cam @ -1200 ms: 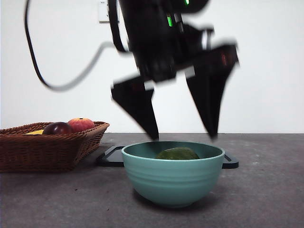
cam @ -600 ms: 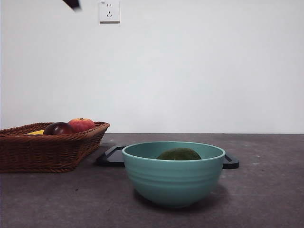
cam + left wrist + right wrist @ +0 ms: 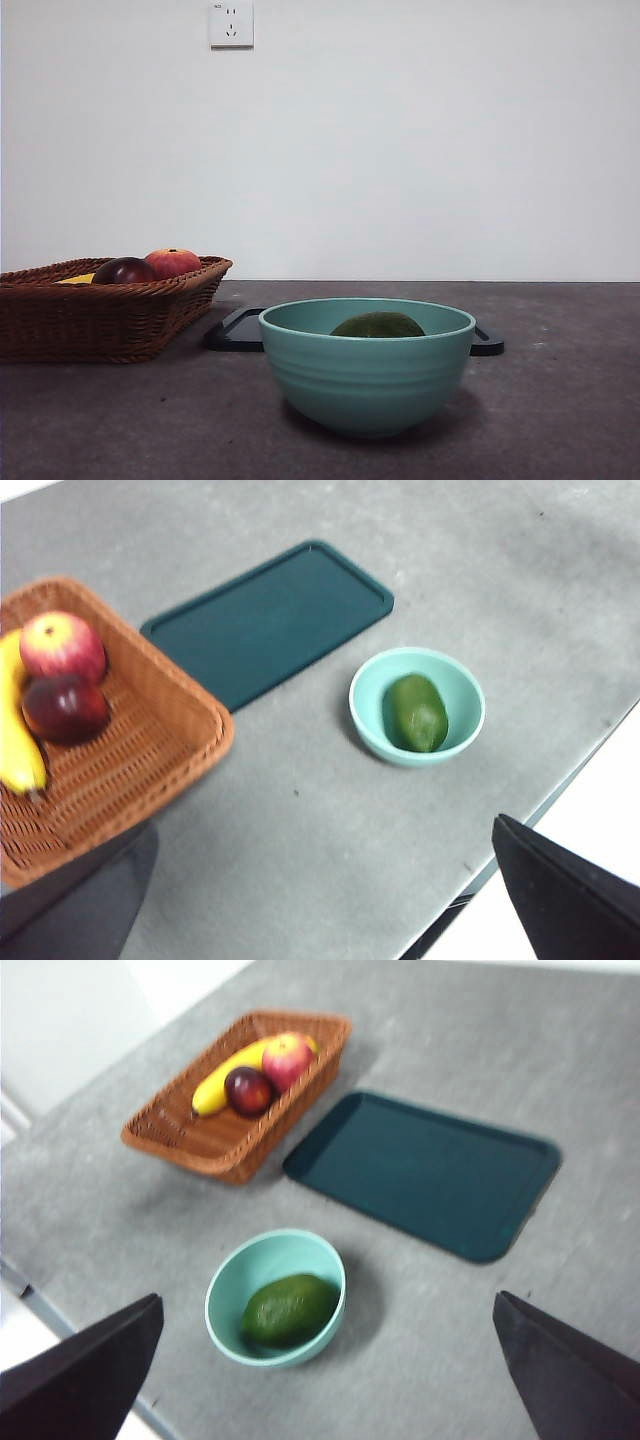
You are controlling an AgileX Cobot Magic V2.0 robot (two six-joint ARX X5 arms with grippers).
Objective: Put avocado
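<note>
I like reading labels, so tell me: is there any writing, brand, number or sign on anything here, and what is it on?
No text can be read.
Wall socket: a tiny mark at its top corner, too small to read.
Bowl, avocado, basket, tray: no writing shows on any of them.

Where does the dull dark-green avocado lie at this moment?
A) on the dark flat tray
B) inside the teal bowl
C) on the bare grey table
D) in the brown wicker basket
B: the dull dark-green avocado lies inside the teal round bowl, apart from the dark flat tray and the brown wicker basket; neither end effector holds it.
</note>
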